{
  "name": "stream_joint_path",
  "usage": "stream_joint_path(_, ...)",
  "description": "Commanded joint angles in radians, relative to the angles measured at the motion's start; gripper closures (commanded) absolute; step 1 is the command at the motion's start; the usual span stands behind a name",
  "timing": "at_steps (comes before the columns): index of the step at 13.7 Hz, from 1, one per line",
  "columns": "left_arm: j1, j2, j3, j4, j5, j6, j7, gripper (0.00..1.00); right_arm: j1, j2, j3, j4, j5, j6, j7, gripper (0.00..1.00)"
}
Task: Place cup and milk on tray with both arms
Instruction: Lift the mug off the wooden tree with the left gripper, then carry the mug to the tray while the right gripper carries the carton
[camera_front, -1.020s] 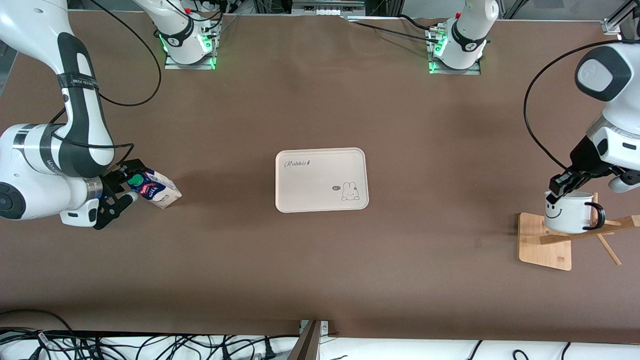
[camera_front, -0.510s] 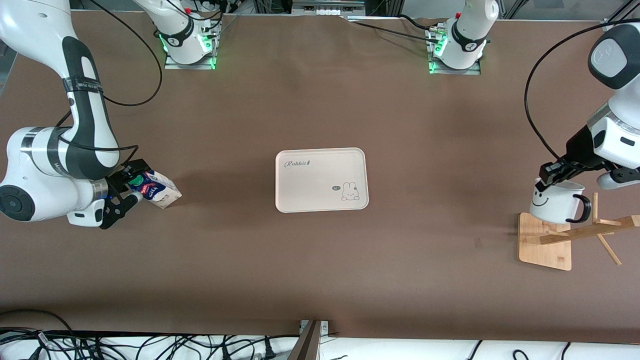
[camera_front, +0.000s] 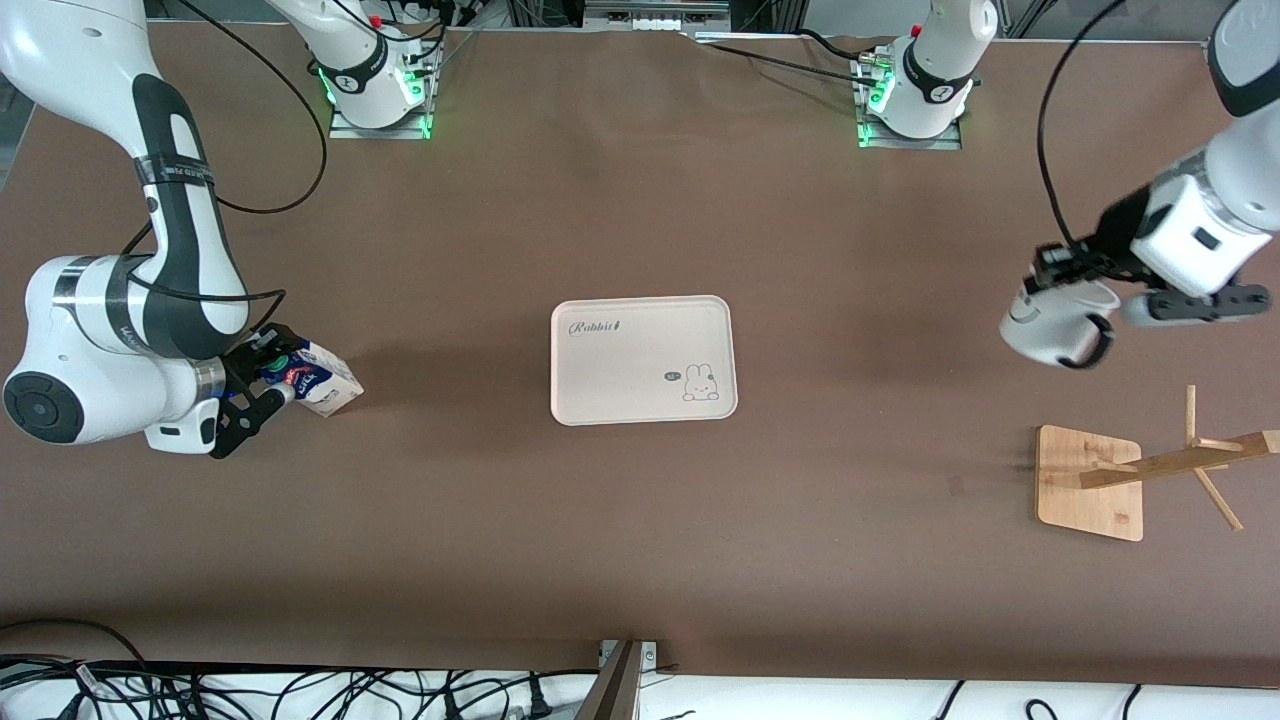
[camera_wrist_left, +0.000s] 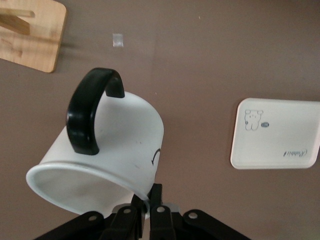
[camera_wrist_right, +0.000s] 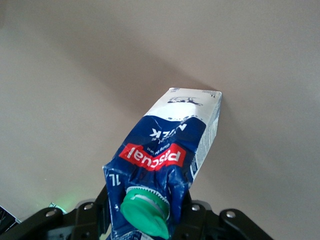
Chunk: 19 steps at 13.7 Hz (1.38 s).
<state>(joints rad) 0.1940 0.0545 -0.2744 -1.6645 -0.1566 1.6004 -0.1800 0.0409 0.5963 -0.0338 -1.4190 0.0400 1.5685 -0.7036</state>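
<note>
The white cup with its black handle hangs in the air, tilted, over bare table between the tray and the wooden rack. My left gripper is shut on its rim. In the left wrist view the fingers pinch the cup at its rim, at the left gripper. The milk stands upright at the right arm's end of the table. My right gripper is closing on its top by the green cap. The right wrist view shows the milk in the right gripper. The cream tray lies mid-table with nothing on it.
The wooden mug rack stands at the left arm's end, nearer the front camera than the cup, with no mug on its pegs. It also shows in the left wrist view, as does the tray. Both arm bases stand along the table's back edge.
My left gripper has lifted the cup off the rack's peg and carried it up and toward the tray. My right gripper has begun to close on the milk, which has hardly moved.
</note>
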Motion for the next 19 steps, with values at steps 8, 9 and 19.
stream_joint_path(8, -0.069, 0.161, -0.172, 0.145, 0.011, -0.255, -0.296, 1.0, -0.009, -0.124, -0.003, -0.009, 0.006, -0.125, 0.007, 0.46)
stream_joint_path(9, -0.102, 0.209, -0.172, 0.169, 0.006, -0.254, -0.35, 1.0, -0.012, -0.127, -0.003, -0.009, 0.006, -0.128, 0.007, 0.46)
stream_joint_path(19, -0.31, 0.665, -0.169, 0.401, -0.076, 0.05, -0.805, 1.0, 0.039, -0.164, 0.032, -0.009, 0.159, -0.145, 0.257, 0.51)
